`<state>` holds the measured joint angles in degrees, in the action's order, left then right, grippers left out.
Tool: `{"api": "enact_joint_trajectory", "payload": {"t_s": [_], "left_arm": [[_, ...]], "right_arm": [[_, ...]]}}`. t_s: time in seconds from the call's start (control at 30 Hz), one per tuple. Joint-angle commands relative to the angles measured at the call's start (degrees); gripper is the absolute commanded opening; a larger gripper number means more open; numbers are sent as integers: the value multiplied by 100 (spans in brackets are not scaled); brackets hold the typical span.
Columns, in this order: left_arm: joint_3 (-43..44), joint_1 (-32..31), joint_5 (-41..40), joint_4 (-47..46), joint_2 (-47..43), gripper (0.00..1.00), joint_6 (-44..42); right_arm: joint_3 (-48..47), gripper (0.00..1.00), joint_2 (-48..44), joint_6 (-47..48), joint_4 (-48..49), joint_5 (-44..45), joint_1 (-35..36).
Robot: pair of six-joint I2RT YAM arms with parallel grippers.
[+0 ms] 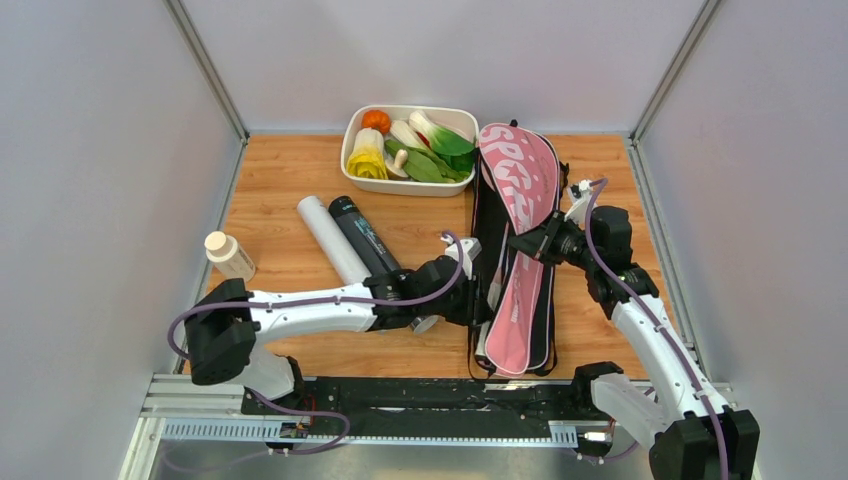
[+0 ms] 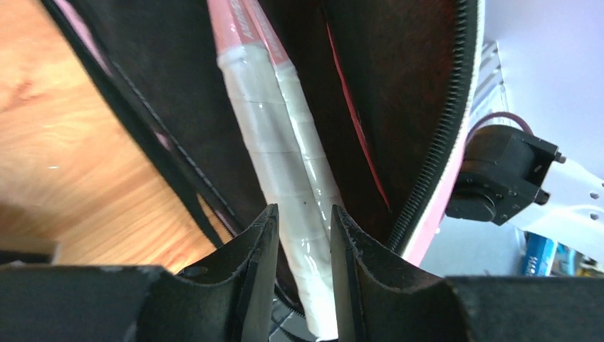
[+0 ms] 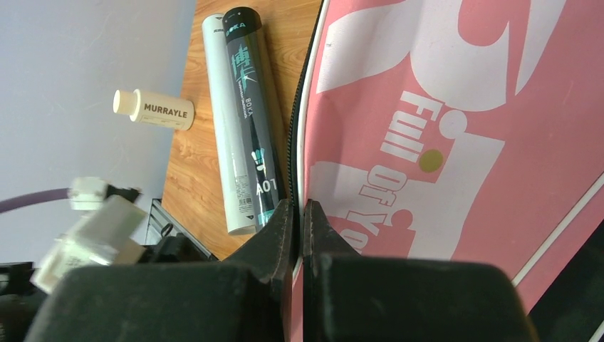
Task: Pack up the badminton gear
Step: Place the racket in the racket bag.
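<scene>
Fingers (image 2: pixel 260 239) of the left gripper (image 2: pixel 304 208) straddle the white-taped racquet handles (image 2: pixel 281 142) at the mouth of the pink cover (image 1: pixel 515 200). They are half closed; I can't tell whether they actually clamp or just bracket the tape. Right gripper (image 3: pixel 299 206) is clenched on the pink cover's edge, with fabric pinched between the pads and the flap lifted off the black lining (image 1: pixel 485 250) underneath. The cover lies along 12–6 on the table (image 1: pixel 290 170), right of centre. The racquets are mostly inside, handles toward 6. The white tube (image 1: pixel 328 238) and black tube (image 1: pixel 362 232) lie side by side at the cover's 9 o'clock, unpacked; no shuttlecocks in view. The veg tray (image 1: pixel 350 150) at 12 and the small bottle (image 1: pixel 228 255) at far 9 are not ours. Risks as I see them: the left jaws could close on one handle only, so the other skews and jams in the lining; a fingertip could snag the zipper teeth (image 2: pixel 445 142) on its 3 o'clock side; or the thin right pinch could slip, dropping the flap onto the left wrist.
</scene>
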<state>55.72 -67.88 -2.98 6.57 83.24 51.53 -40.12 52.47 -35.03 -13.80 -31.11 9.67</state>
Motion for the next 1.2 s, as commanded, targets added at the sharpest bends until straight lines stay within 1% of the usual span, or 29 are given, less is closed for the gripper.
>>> {"api": "enact_joint_trajectory", "payload": {"t_s": [0.0, 0.07, 0.17, 0.27, 0.5, 0.63, 0.73, 0.77, 0.8, 0.83, 0.87, 0.9, 0.93, 0.97, 1.0, 1.1, 1.17], "left_arm": [[-169, 10, 819, -1171, 416, 38, 324], [-175, -1, 1112, -1748, 644, 34, 444], [-161, -6, 1388, -2145, 941, 27, 683], [-147, -10, 1517, -2531, 1250, 24, 845], [-7, -45, 1457, -2819, 1637, 23, 805], [15, -117, 1335, -3211, 1822, 24, 942], [-48, -124, 1256, -3232, 1791, 25, 984], [-124, -128, 1190, -3039, 1649, 25, 952], [-165, -129, 950, -2867, 1553, 26, 849], [-171, -129, 800, -2400, 1337, 27, 775], [-181, -129, 481, -2153, 1222, 30, 636], [-187, -129, 297, -1705, 962, 32, 572], [-225, -125, 1, -1506, 695, 35, 447], [-253, -128, -131, -1199, 566, 39, 341], [-316, -129, -332, -1077, 293, 41, 292], [-301, -129, -532, -307, -114, 51, 48], [-254, -129, -566, 150, -250, 54, -26]], "right_arm": [[-240, 0, -140, -243, 683, -290, -5], [-184, 0, -153, -330, 708, -306, -1], [-110, 0, -187, -464, 752, -348, -2], [-40, 0, -257, -617, 828, -393, -1], [101, 0, -474, -809, 926, -330, -8], [272, 0, -525, -941, 1035, -192, -13], [300, 0, -528, -1027, 1138, -57, -20], [292, 0, -490, -1030, 1189, -39, -19], [256, 0, -427, -1017, 1198, -43, -31], [205, 0, -362, -1027, 1207, -90, -38], [183, 0, -300, -1063, 1253, -130, -41], [203, 0, -260, -1134, 1311, -169, -46], [232, 0, -229, -1203, 1486, -200, -54], [257, 0, -195, -1264, 1604, -236, -62], [259, 0, -167, -1306, 1675, -281, -78], [303, 0, -107, -1330, 1852, -376, -139], [406, 0, -97, -1325, 2025, -482, -198]]}}
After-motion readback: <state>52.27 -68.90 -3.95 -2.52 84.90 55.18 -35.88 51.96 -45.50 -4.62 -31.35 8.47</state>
